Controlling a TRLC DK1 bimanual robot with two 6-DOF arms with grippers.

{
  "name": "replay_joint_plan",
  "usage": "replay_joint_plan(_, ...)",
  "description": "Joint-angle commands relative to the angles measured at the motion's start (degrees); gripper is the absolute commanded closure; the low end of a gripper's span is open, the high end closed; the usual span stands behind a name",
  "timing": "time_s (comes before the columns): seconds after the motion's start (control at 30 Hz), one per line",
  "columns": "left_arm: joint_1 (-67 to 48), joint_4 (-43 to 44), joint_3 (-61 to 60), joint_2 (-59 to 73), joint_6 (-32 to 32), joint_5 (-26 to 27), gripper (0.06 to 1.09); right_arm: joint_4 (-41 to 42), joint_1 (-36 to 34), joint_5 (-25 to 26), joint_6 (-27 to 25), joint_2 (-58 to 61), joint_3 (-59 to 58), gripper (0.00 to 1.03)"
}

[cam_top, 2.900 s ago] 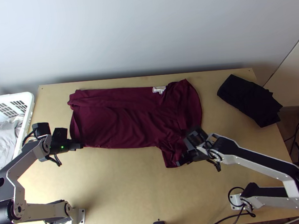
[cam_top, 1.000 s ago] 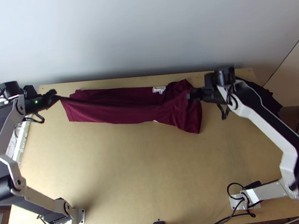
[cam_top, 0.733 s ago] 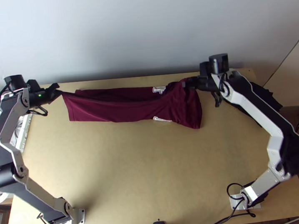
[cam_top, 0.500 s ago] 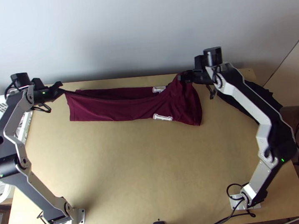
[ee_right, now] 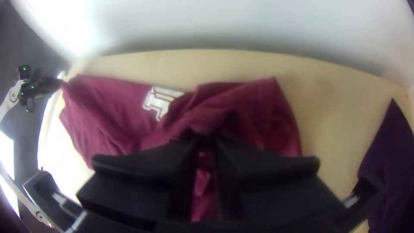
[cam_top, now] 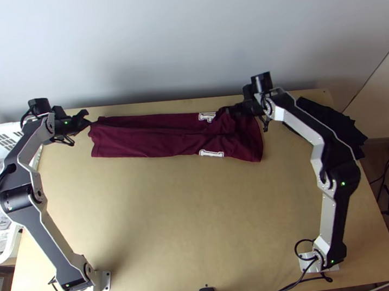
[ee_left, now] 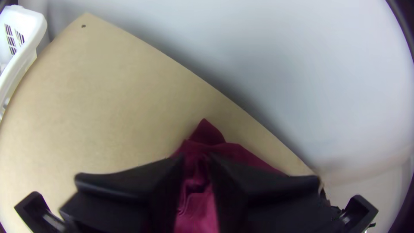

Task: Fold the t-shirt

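T-shirt (cam_top: 145, 144) narrow from above, creased at left gripper (cam_top: 87, 121) in wrist view

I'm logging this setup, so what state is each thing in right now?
T-shirt: doubled over into a long strip, creased, fold unfinished.
Left pincer: closed on the T-shirt's end.
Right pincer: closed on T-shirt fabric.
Dark cloth: lying in a compact bundle.
Basket: open-topped, pale items inside.
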Motion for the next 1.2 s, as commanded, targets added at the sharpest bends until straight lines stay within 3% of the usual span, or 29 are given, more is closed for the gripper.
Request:
replay_joint_plan(0.0,-0.01,0.08,1.76,2.07,-0.91,-1.32,0.13,2.79,-1.64,-0.14,-0.11,0.94,-5.16,0.03)
replay_joint_plan(0.2,2.45,-2.91,1.15,-1.10,-0.38,-1.32,0.12,5.16,-2.61,-0.14,0.50,-12.07,-14.56,0.03)
replay_joint_plan(0.53,4.64,-3.70,-12.21,-9.01,7.70,4.30,0.12,1.12,-0.41,-0.14,1.91,-37.56,-26.95,0.03)
replay_joint_plan(0.67,4.56,-3.08,-13.27,-6.90,7.26,6.85,0.12,-2.48,0.64,-0.14,2.00,-41.78,-28.97,0.03)
replay_joint_plan(1.17,0.07,2.46,-8.43,-0.13,1.37,7.99,0.12,-7.23,1.61,-0.14,3.76,-47.49,-32.14,0.04)
